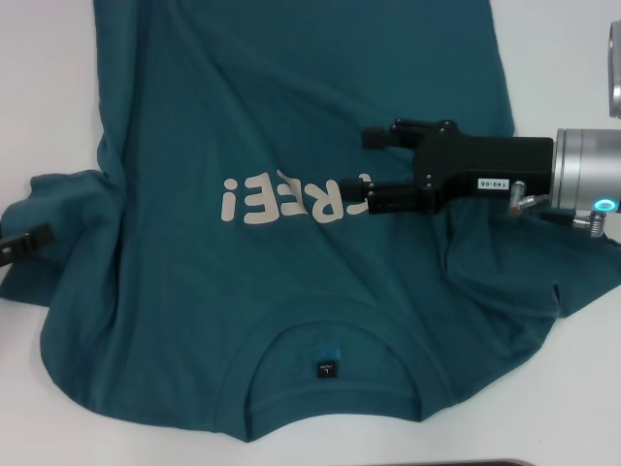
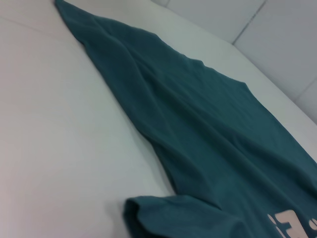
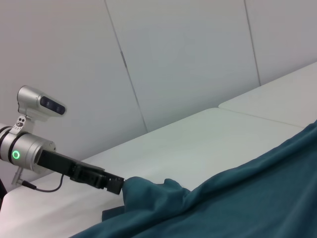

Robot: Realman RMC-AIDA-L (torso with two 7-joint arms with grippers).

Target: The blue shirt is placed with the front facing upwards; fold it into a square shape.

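Nearest the robot lies the ribbed collar (image 1: 330, 335) of the blue shirt (image 1: 243, 116), which is spread front-up across the white table (image 1: 39, 97), hem at the far side. A small dark label (image 1: 327, 368) sits inside the neck, its print too small to read. Beyond it, cream letters (image 1: 281, 199) read "FREE!". The right gripper (image 1: 369, 170) hovers over the chest, fingers spread, holding nothing. The left gripper (image 1: 39, 236) sits at the left sleeve (image 1: 68, 214); whether it pinches cloth I cannot tell. The fabric looks soft, light and limp, so sleeve edges and shoulder seams seem the best holds.
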